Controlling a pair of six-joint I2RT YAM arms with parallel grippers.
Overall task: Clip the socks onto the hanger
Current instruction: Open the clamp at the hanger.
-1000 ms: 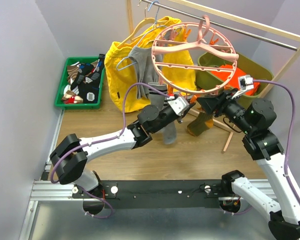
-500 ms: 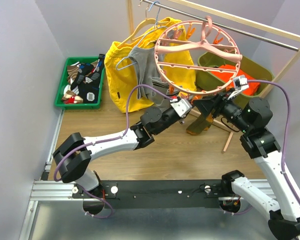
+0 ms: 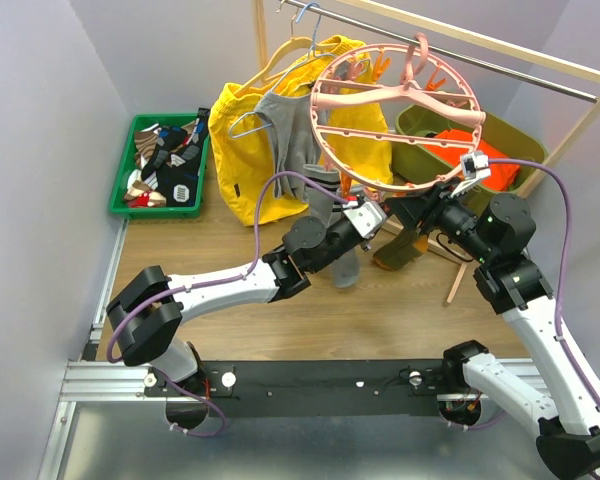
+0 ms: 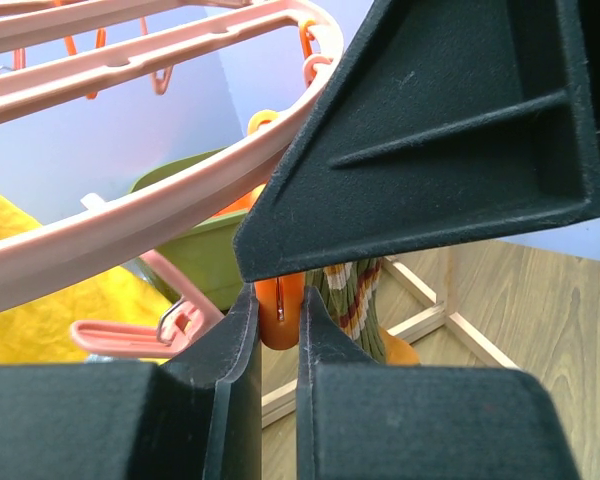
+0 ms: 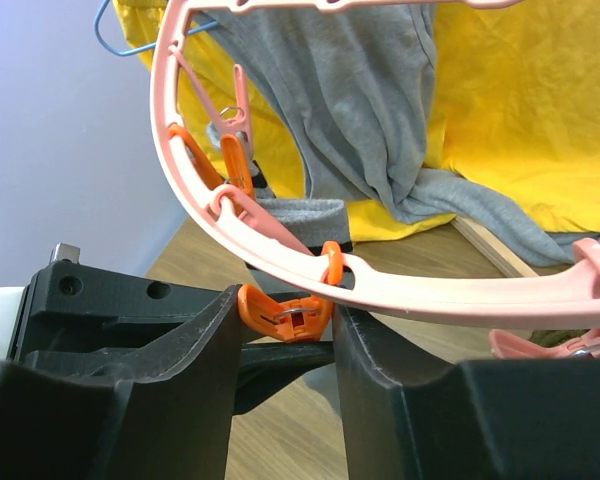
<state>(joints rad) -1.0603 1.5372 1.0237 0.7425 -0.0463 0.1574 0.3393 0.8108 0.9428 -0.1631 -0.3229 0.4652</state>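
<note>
The pink round hanger hangs from the rail, tilted. An olive sock with an orange toe hangs from its near rim. My right gripper is under that rim. In the right wrist view it is closing on an orange clip below the hanger rim. My left gripper meets it from the left, shut, with a grey sock hanging beneath it. In the left wrist view the clip's tip sits between my nearly closed left fingertips. The striped olive sock is behind.
A green bin of socks stands at the back left. A yellow jacket and grey shirt hang behind the hanger. An olive bin is at the back right. The wooden rack's foot lies on the floor.
The hanger has swung and tilted a little. Both grippers have stayed under its near rim. The grey sock, hidden half a second ago, hangs in view again below the left gripper.
</note>
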